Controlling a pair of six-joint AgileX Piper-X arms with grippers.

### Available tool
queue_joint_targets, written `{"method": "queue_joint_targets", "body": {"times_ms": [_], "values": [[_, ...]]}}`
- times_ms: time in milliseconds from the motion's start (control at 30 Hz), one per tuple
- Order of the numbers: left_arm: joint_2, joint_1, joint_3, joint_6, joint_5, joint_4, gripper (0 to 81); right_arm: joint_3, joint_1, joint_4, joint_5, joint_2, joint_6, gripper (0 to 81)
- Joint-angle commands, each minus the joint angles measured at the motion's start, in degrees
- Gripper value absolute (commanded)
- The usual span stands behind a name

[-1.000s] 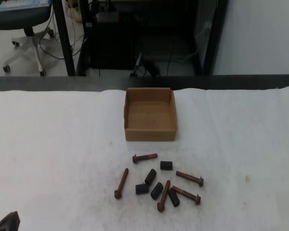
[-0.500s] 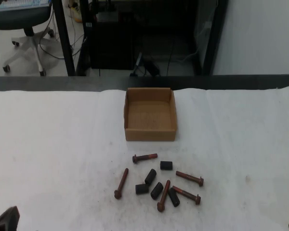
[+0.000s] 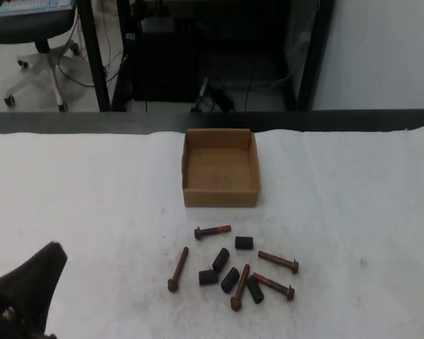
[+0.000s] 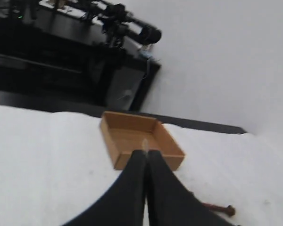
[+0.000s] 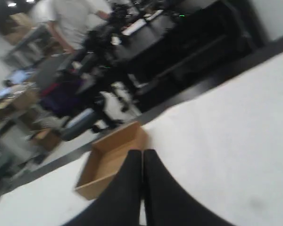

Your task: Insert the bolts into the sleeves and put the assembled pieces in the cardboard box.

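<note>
Cardboard box [image 3: 220, 197] is found empty, set on the white cloth [image 3: 92, 212] beyond the loose parts. Five bolts [image 3: 212, 231] and five sleeves [image 3: 244, 242] are counted in a scatter just in front of the box, some touching, none mated. No bolt is seen inside a sleeve and nothing is boxed, so progress is judged as zero, with all five insertions and all five placements left to do.

Left gripper [image 4: 145, 153] is pinched closed, fingers pressed together with nothing between them. It is aimed at the box, and one bolt is glimpsed to the side. Right gripper [image 5: 142, 153] is likewise closed and empty, with the box ahead of it. An arm [image 3: 28, 289] is seen at the near left corner of the bench, well apart from the parts. Both sets of fingers will need to be opened before any pick.
</note>
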Motion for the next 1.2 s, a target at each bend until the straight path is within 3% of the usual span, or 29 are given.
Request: {"method": "queue_joint_targets", "body": {"times_ms": [0, 133, 300, 533, 667, 800, 933, 1067, 1167], "values": [[-0.01, 0.19, -0.59, -2.18, 3.03, -1.91, 0.3, -0.52, -0.16, -5.26, -7.27, -0.11, 1.65, 1.1], [1.83, 0.19, -2.1, -2.16, 8.19, 2.72, 0.3, -1.82, -0.16, -5.12, -13.02, 4.03, 1.91, 10.8], [13.18, 0.19, -9.52, -0.09, 10.14, 7.56, 0.1, -9.73, -0.16, -5.23, -18.06, 16.33, -1.49, 21.5], [38.63, 0.05, -28.4, 3.63, 20.6, 19.8, 2.3, -29.07, -0.16, 1.82, -27.82, 39.89, -10.59, 23.1], [53.8, -1.39, -42.58, 10.59, 21.39, 34.32, 2.3, -40.09, 0.58, 13.34, -25.85, 51.55, -21.31, 23.1], [65.33, -4.7, -52.91, 24.45, 14.25, 48.6, 2.3, -46.33, 3.5, 19.27, -20.38, 57.65, -27.05, 23.1], [72.98, -8.16, -55.94, 39.36, 9.0, 50.32, 2.3, -48.47, 6.7, 21.92, -17.37, 59.24, -26.83, 23.1], [78.64, -10.07, -55.92, 39.03, 6.35, 45.4, 2.3, -50.04, 9.79, 26.81, -14.41, 59.08, -26.84, 23.1], [82.5, -11.12, -55.92, 30.36, -2.72, 39.66, 2.3, -50.16, 11.08, 28.34, -14.0, 59.08, -26.84, 23.5]]}}
